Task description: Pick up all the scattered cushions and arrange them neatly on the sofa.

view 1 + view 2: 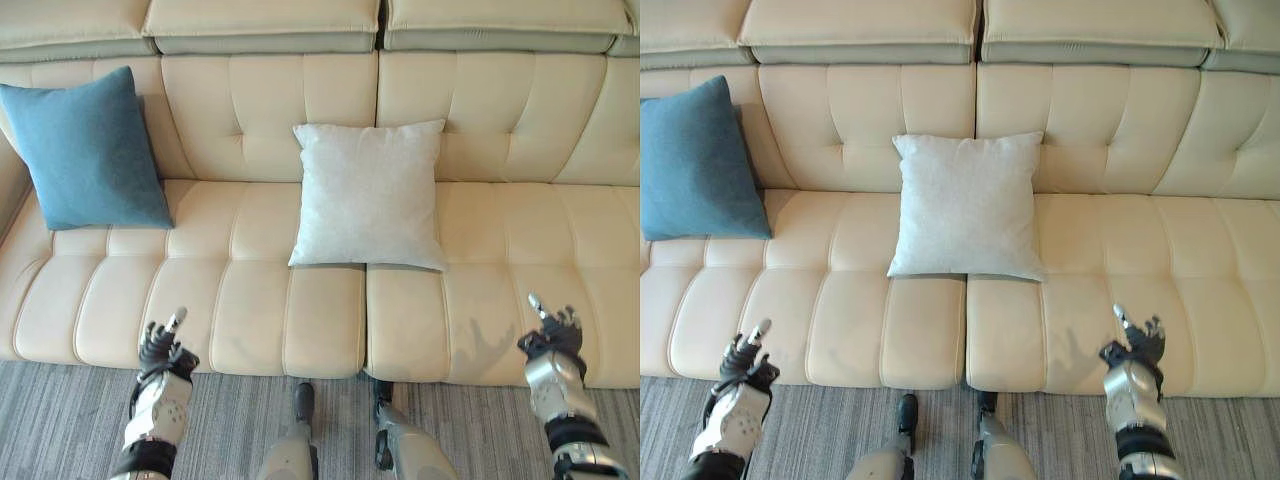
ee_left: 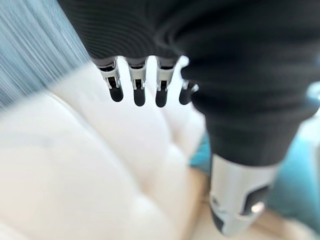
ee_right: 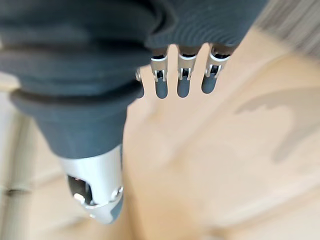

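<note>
A cream leather sofa (image 1: 250,310) carries two cushions: a blue cushion (image 1: 88,150) propped upright against the backrest at its left end, and a pale grey cushion (image 1: 368,196) leaning on the backrest at the middle, its lower edge over the seam between two seat sections. The left hand (image 1: 163,347) hangs at the seat's front edge over the grey carpet (image 1: 60,420), fingers relaxed and extended, holding nothing. The right hand (image 1: 551,333) hovers over the right seat's front, likewise loosely spread and empty.
</note>
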You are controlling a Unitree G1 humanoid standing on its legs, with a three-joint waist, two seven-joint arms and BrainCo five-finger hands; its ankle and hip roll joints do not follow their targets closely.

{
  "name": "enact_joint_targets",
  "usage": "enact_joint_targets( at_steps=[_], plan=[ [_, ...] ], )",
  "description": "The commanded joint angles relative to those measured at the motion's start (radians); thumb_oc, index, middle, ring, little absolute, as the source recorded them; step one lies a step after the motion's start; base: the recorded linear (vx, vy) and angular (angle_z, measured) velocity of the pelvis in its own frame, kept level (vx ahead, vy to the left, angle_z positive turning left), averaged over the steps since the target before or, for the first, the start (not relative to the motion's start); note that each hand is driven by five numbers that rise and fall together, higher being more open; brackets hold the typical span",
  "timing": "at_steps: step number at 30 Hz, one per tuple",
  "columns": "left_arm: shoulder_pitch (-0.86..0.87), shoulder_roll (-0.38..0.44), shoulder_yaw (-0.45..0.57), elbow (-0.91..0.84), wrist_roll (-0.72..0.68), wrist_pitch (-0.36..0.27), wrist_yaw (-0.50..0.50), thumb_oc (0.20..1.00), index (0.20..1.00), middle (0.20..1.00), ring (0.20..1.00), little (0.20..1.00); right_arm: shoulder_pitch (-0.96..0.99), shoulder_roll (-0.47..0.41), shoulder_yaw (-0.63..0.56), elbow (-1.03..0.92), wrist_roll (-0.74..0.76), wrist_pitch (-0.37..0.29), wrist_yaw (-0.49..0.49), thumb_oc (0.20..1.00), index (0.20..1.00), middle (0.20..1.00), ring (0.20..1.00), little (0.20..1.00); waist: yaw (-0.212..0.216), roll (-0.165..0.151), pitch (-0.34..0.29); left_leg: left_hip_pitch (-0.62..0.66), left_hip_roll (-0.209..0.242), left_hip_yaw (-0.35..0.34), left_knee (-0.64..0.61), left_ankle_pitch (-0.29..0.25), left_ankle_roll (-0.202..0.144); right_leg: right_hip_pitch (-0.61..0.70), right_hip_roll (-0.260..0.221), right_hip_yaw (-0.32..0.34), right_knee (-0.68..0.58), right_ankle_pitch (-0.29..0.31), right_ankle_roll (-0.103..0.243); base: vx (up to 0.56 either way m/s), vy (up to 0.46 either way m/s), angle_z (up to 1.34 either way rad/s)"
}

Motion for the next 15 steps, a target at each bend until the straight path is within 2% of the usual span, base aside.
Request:
enact_joint_targets(
  at_steps=[1,3,8,9,15],
  plan=[
    [-0.008,0.052,-0.025,0.072,0.183,0.021,-0.054,1.000,1.000,1.000,1.000,1.000,0.029,-0.022,0.001,0.004,-0.089,0.041,0.062,1.000,1.000,1.000,1.000,1.000,-0.005,-0.008,-0.078,0.058,-0.043,0.022,0.001,-0.102,-0.013,0.132,-0.029,-0.029,0.002,-0.228,0.087,-0.07,0.074,-0.15],
    [0.015,0.044,-0.060,0.117,0.299,0.044,-0.078,1.000,1.000,1.000,1.000,1.000,0.062,-0.004,0.023,0.038,-0.153,0.062,0.086,1.000,1.000,1.000,1.000,1.000,-0.006,-0.011,-0.100,0.078,-0.045,0.035,0.001,-0.108,-0.005,0.147,-0.030,-0.022,0.002,-0.224,0.093,-0.09,0.110,-0.16],
    [0.014,0.016,-0.090,0.142,0.339,0.041,-0.078,1.000,1.000,1.000,1.000,1.000,0.046,0.005,0.043,0.100,-0.207,0.063,0.081,1.000,1.000,1.000,1.000,1.000,-0.004,-0.015,-0.124,0.108,-0.051,0.053,0.001,-0.118,0.008,0.166,-0.036,-0.015,0.002,-0.210,0.103,-0.10,0.105,-0.18],
    [0.016,0.010,-0.123,0.114,0.379,0.041,-0.080,1.000,1.000,1.000,1.000,1.000,0.040,0.008,0.047,0.124,-0.220,0.064,0.082,1.000,1.000,1.000,1.000,1.000,-0.004,-0.017,-0.133,0.118,-0.057,0.058,0.001,-0.122,0.014,0.174,-0.040,-0.013,0.002,-0.203,0.108,-0.09,0.090,-0.12],
    [0.029,0.015,-0.176,0.009,0.461,0.056,-0.094,1.000,1.000,1.000,1.000,1.000,0.052,0.028,0.059,0.113,-0.238,0.066,0.095,1.000,1.000,1.000,1.000,1.000,-0.010,-0.020,-0.142,0.145,-0.080,0.057,0.001,-0.133,0.037,0.204,-0.062,-0.012,0.002,-0.179,0.121,-0.12,0.144,-0.04]
  ],
)
